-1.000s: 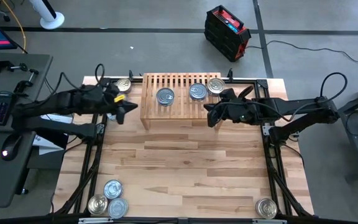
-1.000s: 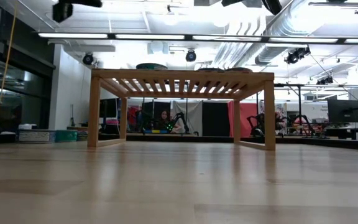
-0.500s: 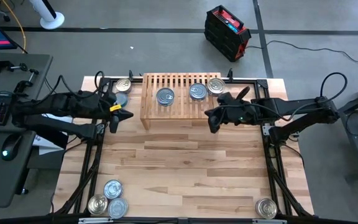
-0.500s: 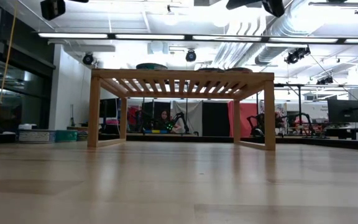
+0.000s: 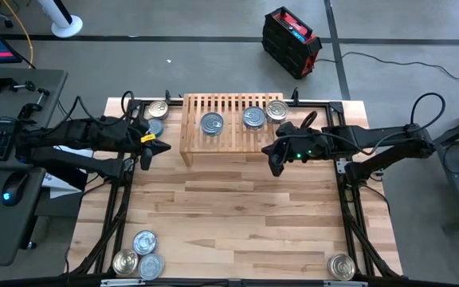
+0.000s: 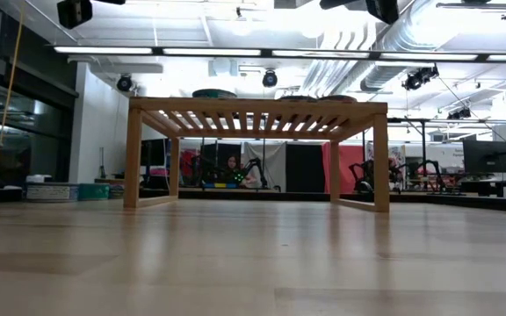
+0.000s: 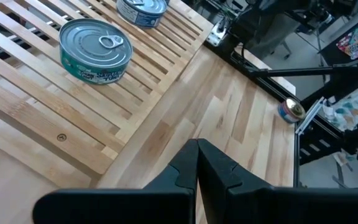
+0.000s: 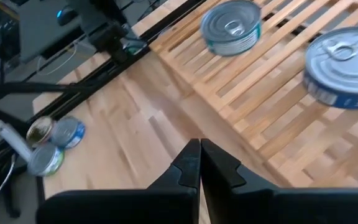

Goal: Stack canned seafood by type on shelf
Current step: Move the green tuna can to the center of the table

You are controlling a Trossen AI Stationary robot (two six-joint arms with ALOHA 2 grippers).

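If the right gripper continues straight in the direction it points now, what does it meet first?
Probably the bare tabletop. The shut right gripper points across the table and somewhat downward, beside the shelf rather than at it. The tins near the far corner lie off its line, though depth is unclear.

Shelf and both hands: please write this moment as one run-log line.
shelf: three tins on top | left hand: shut, empty, beside shelf's left end | right hand: shut, empty, by shelf's front right

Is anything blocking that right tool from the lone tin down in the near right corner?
Nothing visible. Only bare tabletop lies between the right tool, shut and empty, and that tin.
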